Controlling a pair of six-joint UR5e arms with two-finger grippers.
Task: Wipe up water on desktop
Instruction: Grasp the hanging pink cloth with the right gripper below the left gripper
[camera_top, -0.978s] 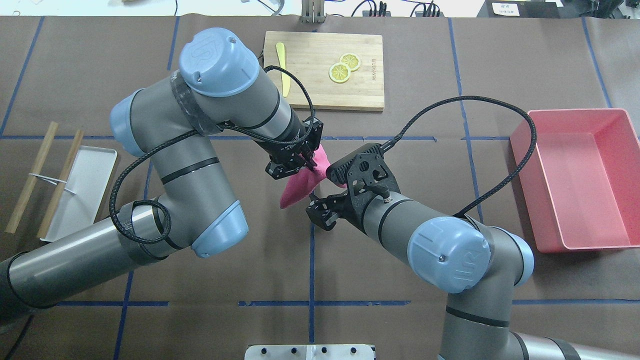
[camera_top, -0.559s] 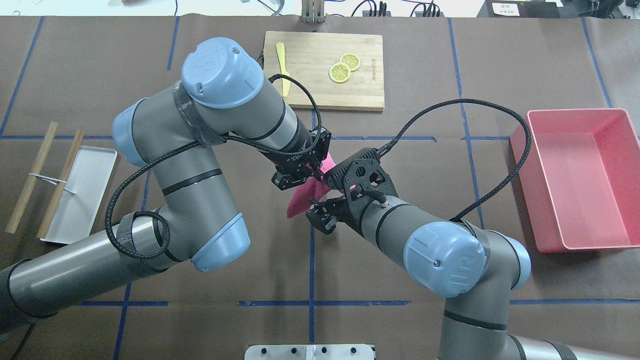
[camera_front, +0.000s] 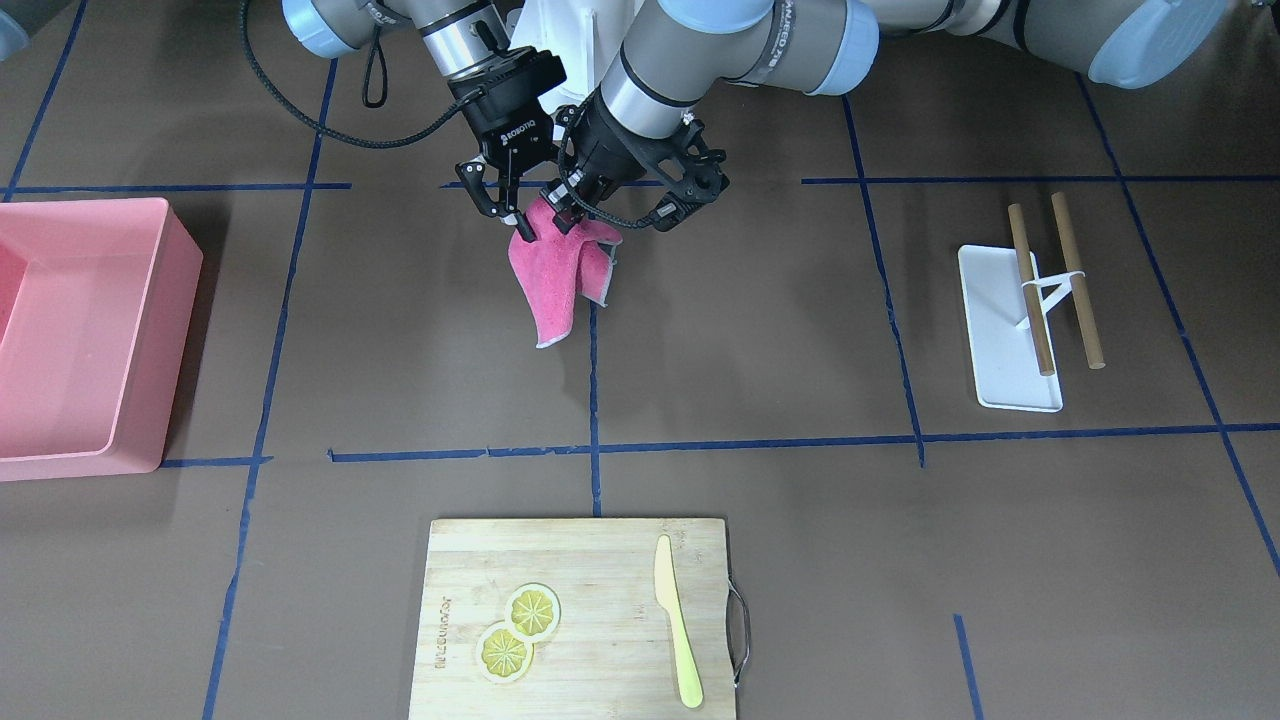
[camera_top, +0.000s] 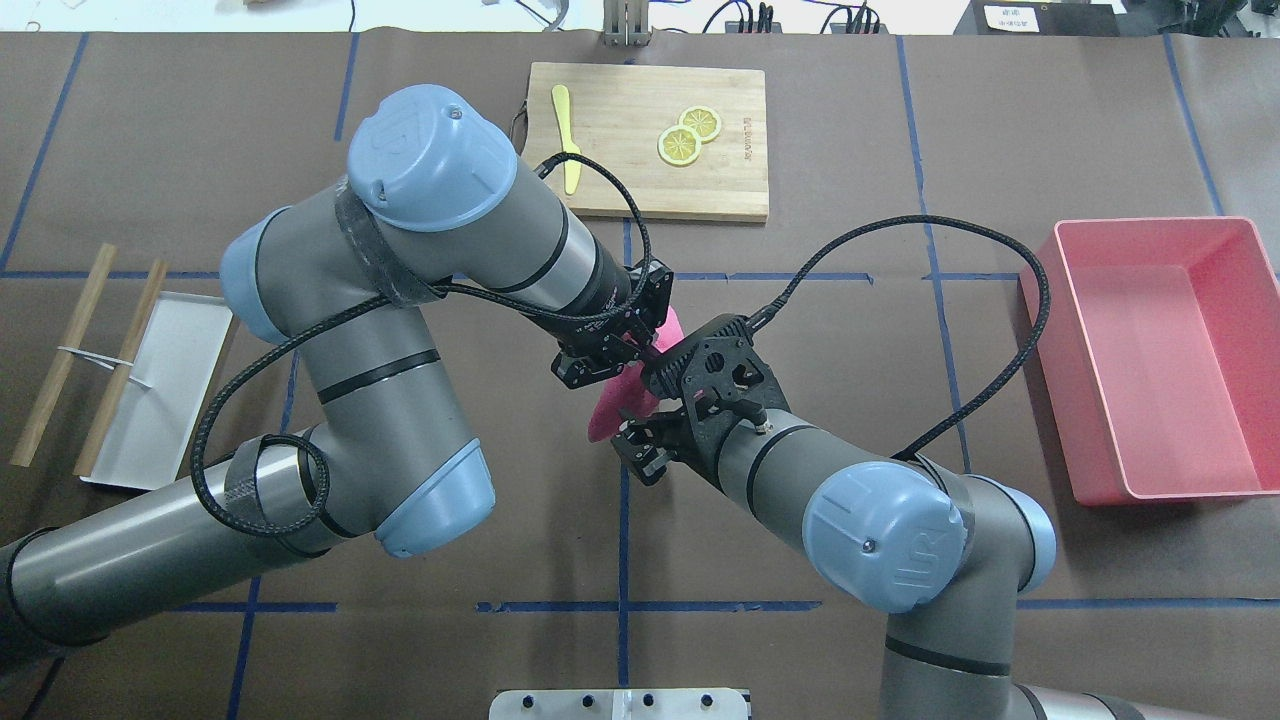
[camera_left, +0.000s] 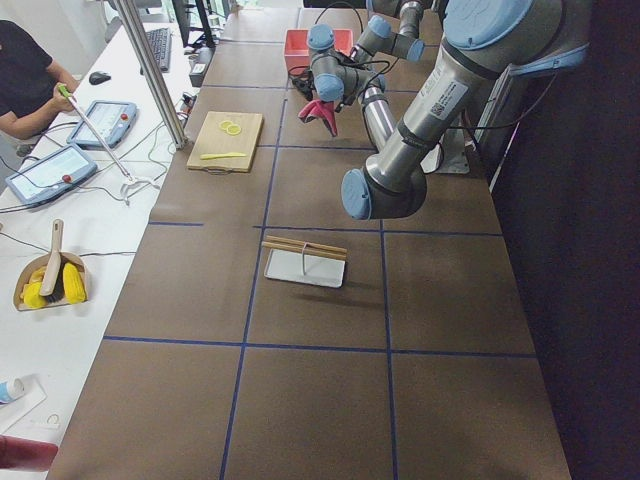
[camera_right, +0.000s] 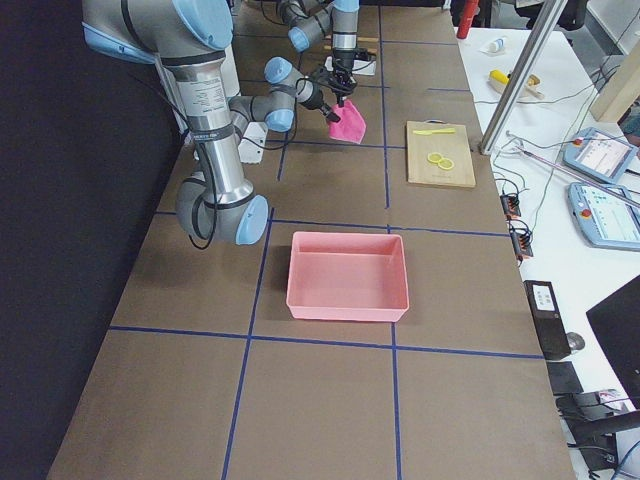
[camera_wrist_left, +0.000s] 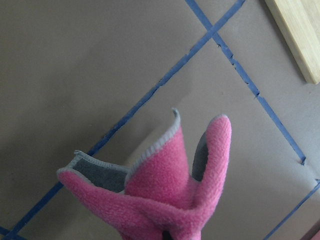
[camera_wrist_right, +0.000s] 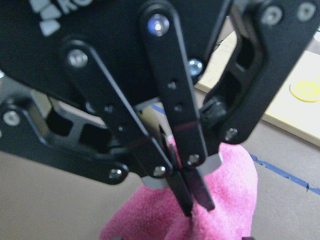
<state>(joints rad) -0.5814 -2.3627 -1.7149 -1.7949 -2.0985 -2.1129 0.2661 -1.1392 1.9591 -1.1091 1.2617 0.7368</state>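
Note:
My left gripper is shut on the top of a pink cloth, which hangs above the dark-brown desktop near its middle. The right wrist view shows those shut fingers pinching the cloth. The left wrist view shows the cloth's folds hanging free. My right gripper is open right beside the cloth's upper corner, one finger against it. From overhead, the cloth shows between the left gripper and the right gripper. I see no water on the desktop.
A pink bin stands at the robot's right. A bamboo cutting board with lemon slices and a yellow knife lies at the far side. A white tray with two wooden sticks lies at the robot's left.
My left gripper has carried the cloth a little right and nearer the robot. My right gripper has moved slightly nearer the robot, and the two now sit close together.

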